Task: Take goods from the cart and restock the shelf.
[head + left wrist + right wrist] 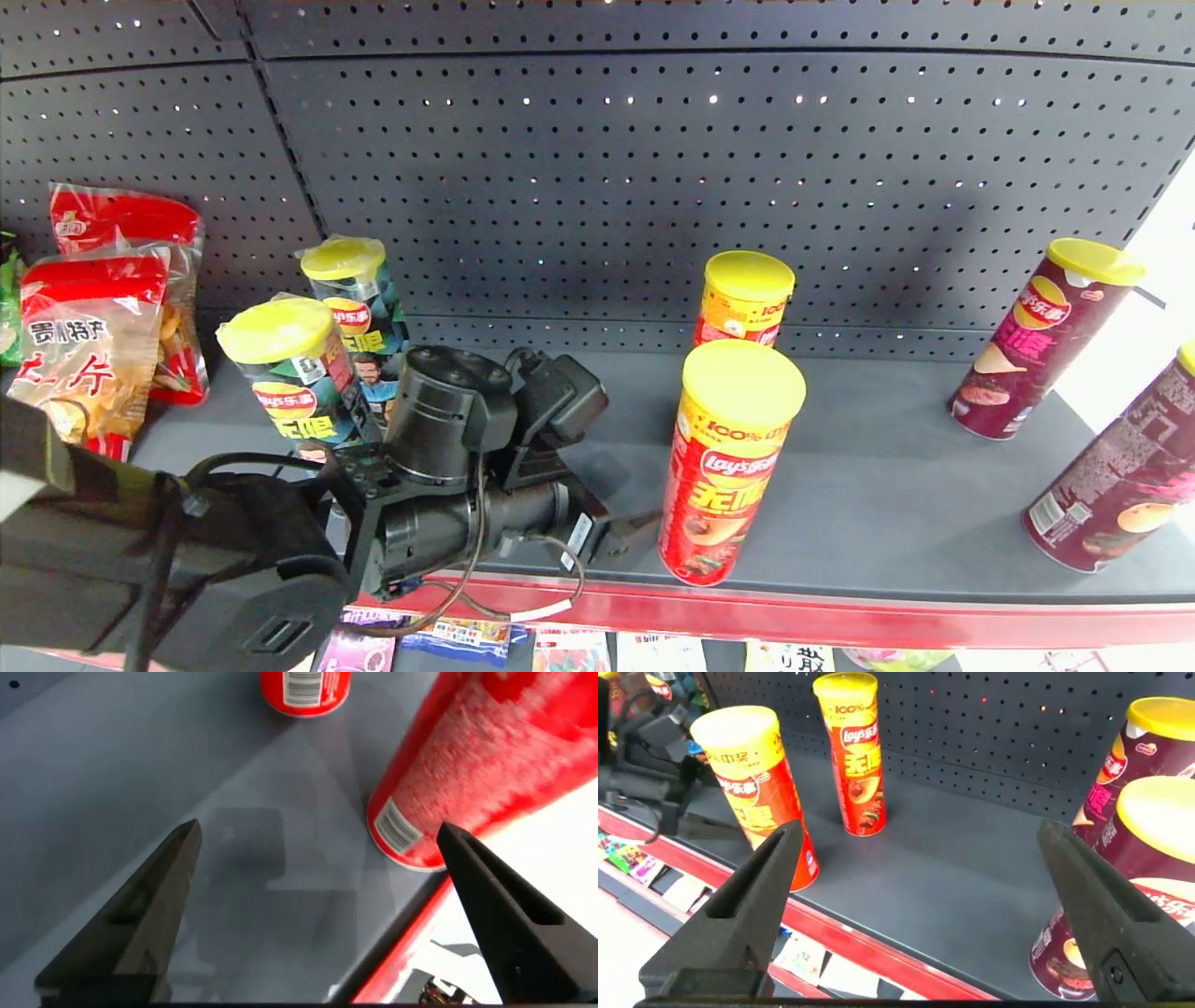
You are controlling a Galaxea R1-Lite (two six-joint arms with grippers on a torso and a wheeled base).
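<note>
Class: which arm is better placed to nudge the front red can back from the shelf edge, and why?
Left: the open left gripper sits beside the front red can at the shelf edge; the right gripper, also open, is farther off.

Matt metal shelf [896,485] — glossy plastic snack bags [89,345].

Dark grey pegboard back panel [597,168], light pinpricks through holes; bright white glare [1172,308] far right.
</note>
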